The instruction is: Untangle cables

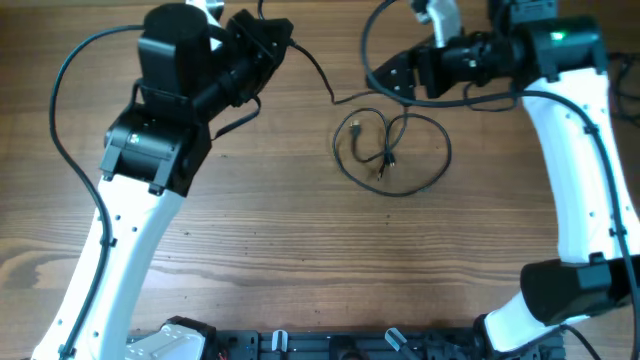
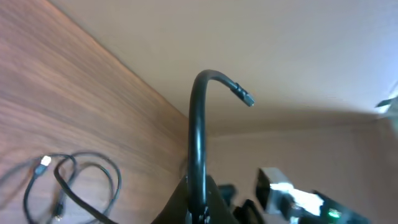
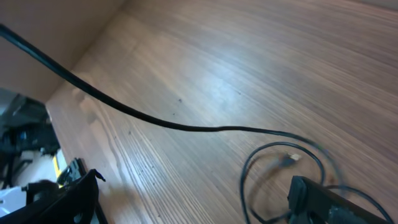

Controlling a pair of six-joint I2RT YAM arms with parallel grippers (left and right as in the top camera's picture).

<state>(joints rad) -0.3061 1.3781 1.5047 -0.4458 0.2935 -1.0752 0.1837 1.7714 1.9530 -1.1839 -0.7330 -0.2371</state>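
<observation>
If the left end effector (image 1: pixel 272 42), pinched on one strand, pulls further left, the crossing in the cables (image 1: pixel 392 148) may cinch tight, or the loops lying mid-bench (image 1: pixel 300 250) may drag along. The left arm reaches toward the middle, wrist tipped up. The right end effector (image 1: pixel 388 75) hovers over the loops' far side, spread wide and apparently empty.

Wooden table (image 1: pixel 300 250), pale wall (image 2: pixel 280 50) behind.

Soft even light, pale glare on the wooden table (image 3: pixel 205 74); wrist views slightly blurred, the near cable (image 2: pixel 198 143) sharpest.
</observation>
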